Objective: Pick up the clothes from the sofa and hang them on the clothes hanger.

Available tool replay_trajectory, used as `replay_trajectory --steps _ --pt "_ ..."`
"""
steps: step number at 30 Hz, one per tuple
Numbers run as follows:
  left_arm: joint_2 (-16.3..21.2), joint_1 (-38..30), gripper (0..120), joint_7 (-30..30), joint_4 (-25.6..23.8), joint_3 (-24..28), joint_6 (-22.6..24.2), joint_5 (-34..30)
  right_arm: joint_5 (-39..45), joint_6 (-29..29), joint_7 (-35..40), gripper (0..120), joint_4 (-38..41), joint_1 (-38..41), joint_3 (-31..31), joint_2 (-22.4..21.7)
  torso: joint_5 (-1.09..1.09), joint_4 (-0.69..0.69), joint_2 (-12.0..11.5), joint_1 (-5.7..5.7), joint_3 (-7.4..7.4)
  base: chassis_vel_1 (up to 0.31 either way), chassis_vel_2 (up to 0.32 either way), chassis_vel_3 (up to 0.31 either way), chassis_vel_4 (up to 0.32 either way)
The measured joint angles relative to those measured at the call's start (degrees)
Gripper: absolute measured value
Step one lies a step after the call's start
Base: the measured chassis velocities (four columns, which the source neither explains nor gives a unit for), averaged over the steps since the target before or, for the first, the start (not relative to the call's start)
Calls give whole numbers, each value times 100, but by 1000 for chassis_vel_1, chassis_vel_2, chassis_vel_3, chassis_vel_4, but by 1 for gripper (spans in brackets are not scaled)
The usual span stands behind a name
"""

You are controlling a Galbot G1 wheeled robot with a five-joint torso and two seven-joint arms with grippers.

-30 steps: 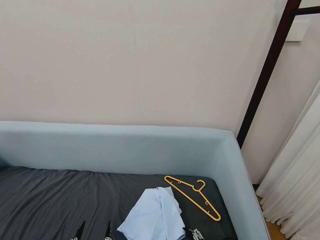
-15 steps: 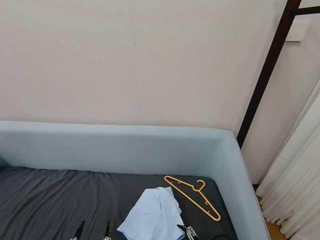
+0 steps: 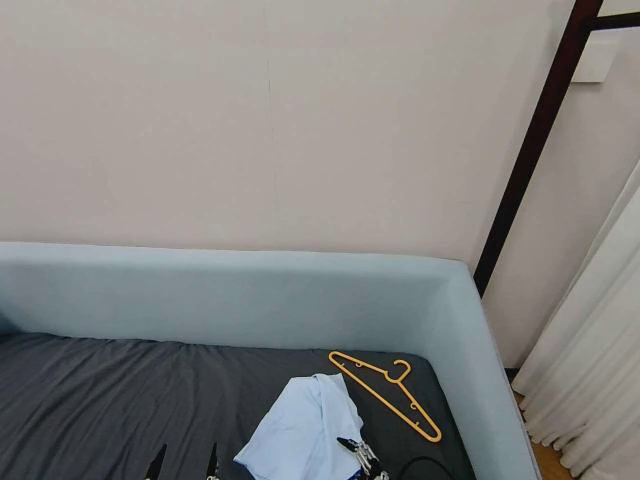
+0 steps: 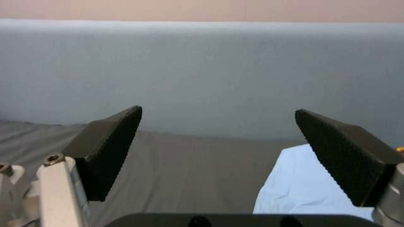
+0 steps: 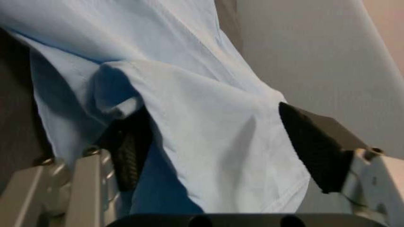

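The step in hand, I judge, is grasping the garment. The light blue shirt (image 3: 305, 432) lies crumpled on the dark seat (image 3: 100, 400) of the sofa (image 3: 250, 295); the orange hanger (image 3: 385, 392) lies flat on the seat at 2 o'clock from it, just beside it, though I cannot tell whether they touch; the right pincer (image 5: 211, 123) sits at the shirt's 4 o'clock edge, its fingers apart and straddling a raised fold of cloth, not yet clamped; the left pincer (image 4: 218, 116) hovers at 8 o'clock from the shirt, over bare seat, spread wide and holding nothing. The next move seems to call for closing the right fingers on that fold, deep enough to catch more than a thin edge, before any lift; the hanger would then need a grasp of its own.
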Motion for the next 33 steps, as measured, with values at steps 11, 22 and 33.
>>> replay_trajectory --steps 11,22,33 --pt "2 -5 95 0 0 -4 -9 0 -59 38 22 32 11 28 -128 47 0 0 0 0 0 0 0 0 0" --pt "-22 2 95 0 16 0 -33 2 13 41 178 0 -57 62 -245 49 0 -1 0 0 0 0 0 0 0" --pt "0 -48 95 -4 76 35 -54 2 485 -126 209 0 362 61 -325 -44 0 -1 0 0 0 0 0 0 0"
